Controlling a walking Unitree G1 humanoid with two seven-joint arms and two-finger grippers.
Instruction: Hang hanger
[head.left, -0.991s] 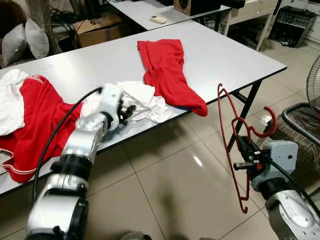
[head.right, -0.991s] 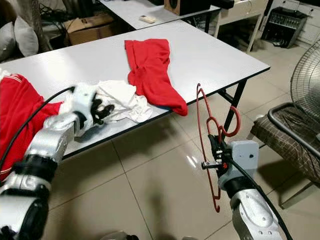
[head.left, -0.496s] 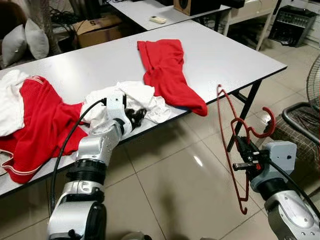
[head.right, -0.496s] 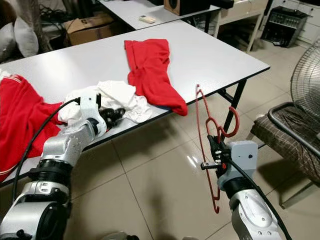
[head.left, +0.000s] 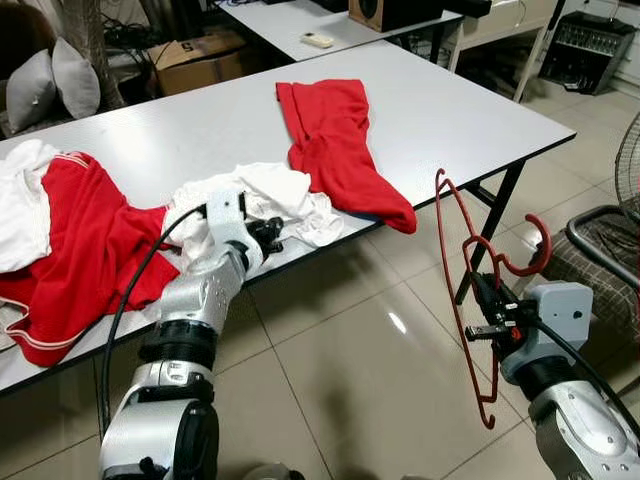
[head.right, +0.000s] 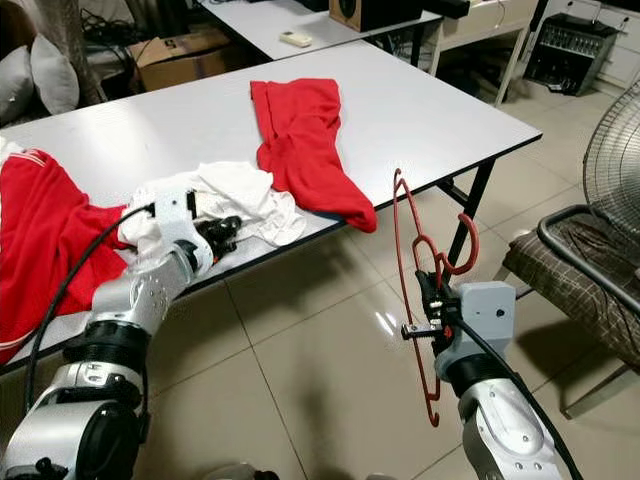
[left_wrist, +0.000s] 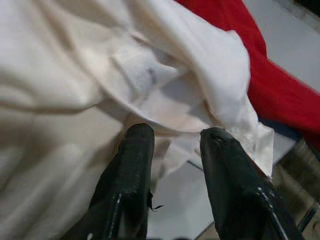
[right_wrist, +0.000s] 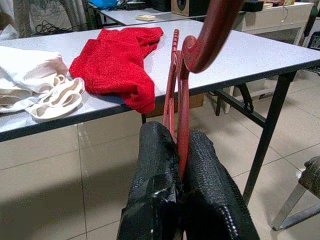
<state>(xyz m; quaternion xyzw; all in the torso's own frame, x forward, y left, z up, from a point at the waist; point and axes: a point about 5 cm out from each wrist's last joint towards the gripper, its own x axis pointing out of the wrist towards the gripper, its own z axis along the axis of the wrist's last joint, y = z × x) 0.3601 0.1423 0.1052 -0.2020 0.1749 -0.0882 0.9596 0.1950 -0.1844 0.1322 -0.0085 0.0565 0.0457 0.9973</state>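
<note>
Tiled floor, long white table across the upper half of my head views; I place everything relative to that table. On its top, toward the far right part, a red garment lies stretched out, its lower end reaching the near edge. Just left of it, touching, a crumpled white cloth sits at the near edge. Further left along the table there's a red shirt with white stripes, reaching close to the near edge, and a white garment at the far left end.

My left gripper is at the table's near edge, right at the white cloth. In the left wrist view, its fingers are spread apart, tips touching the cloth folds with bare tabletop between them; nothing clamped that I can see.

My right gripper is off the table, out over the floor beyond the near right corner, near the black table leg. Fingers closed tight on the red hanger, pinching it just below the hook; right wrist view shows the red bars squeezed between both black pads. Hanger hangs roughly upright, hook curling toward the chair side, long body running down past the gripper, clear of the table.

Behind the table: second table, cardboard box, grey cushions. Chair and fan beyond the table's right end.
</note>
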